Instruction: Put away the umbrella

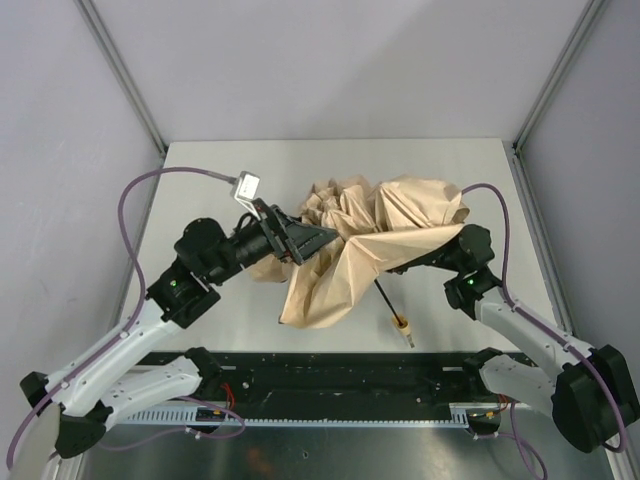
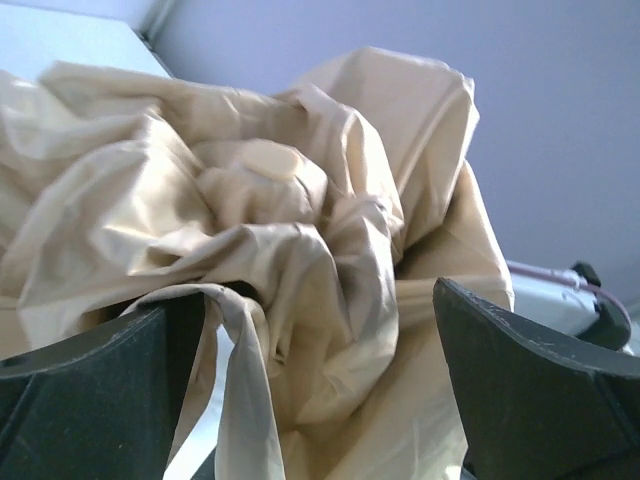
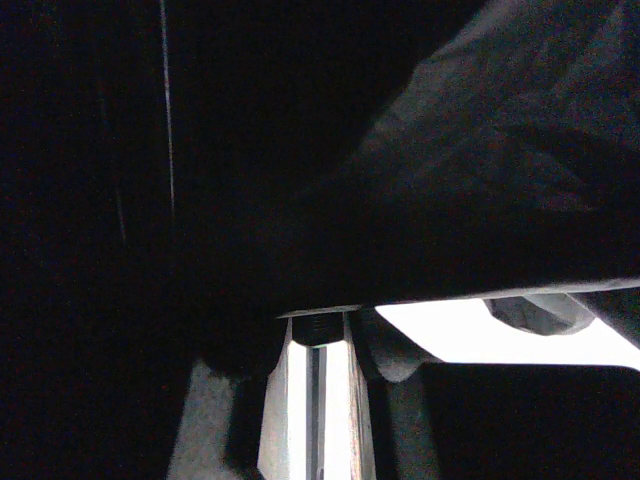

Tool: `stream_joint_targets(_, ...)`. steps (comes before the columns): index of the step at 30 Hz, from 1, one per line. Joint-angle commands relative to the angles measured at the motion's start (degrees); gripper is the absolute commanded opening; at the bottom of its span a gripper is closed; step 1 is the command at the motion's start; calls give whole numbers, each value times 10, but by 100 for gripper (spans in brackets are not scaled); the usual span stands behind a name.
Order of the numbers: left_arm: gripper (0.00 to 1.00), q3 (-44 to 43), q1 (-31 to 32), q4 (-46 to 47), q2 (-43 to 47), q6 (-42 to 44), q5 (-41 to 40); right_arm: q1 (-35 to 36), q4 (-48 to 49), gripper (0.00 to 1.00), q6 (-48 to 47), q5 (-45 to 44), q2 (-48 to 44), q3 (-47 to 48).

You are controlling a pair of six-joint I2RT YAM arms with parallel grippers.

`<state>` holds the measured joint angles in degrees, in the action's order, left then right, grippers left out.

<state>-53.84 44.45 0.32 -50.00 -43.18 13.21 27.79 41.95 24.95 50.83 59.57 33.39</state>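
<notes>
The umbrella's beige canopy point(image 1: 370, 235) is held up crumpled above the middle of the table. Its thin black shaft point(image 1: 388, 300) sticks out toward the near edge and ends in the small tan handle point(image 1: 402, 324). My left gripper point(image 1: 315, 240) is open at the canopy's left side. In the left wrist view point(image 2: 320, 400) folds of fabric point(image 2: 300, 260) lie between its wide-apart fingers point(image 2: 90, 390), and the round tan top cap point(image 2: 272, 160) shows. My right gripper point(image 3: 318, 400) is under the canopy, hidden from above. Its fingers are closed on the thin shaft point(image 3: 316, 390).
The right arm's wrist point(image 1: 468, 268) juts out from under the canopy's right edge. A black rail point(image 1: 340, 375) with the arm bases runs along the near table edge. Grey walls and metal posts point(image 1: 125, 75) enclose the white table point(image 1: 220, 170).
</notes>
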Motion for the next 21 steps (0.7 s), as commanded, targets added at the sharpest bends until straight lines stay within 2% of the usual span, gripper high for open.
stream_joint_targets(1, 99, -7, -6, -13, 19, -24, -99, 22, 19, 0, -20, -12, -28, 26)
stream_joint_targets(4, 99, -36, -8, -14, -5, -22, -85, 34, 17, 0, -24, -11, -28, 26)
stream_joint_targets(11, 99, -86, -9, 4, -67, 5, 26, 42, 17, 0, -27, -7, -22, 29)
stream_joint_targets(17, 99, -88, -8, 14, -95, 13, -8, 81, -94, 0, -113, -26, -18, 73)
stream_joint_targets(21, 97, -86, -11, 8, -117, -6, -59, 101, -145, 0, -150, -40, -17, 93)
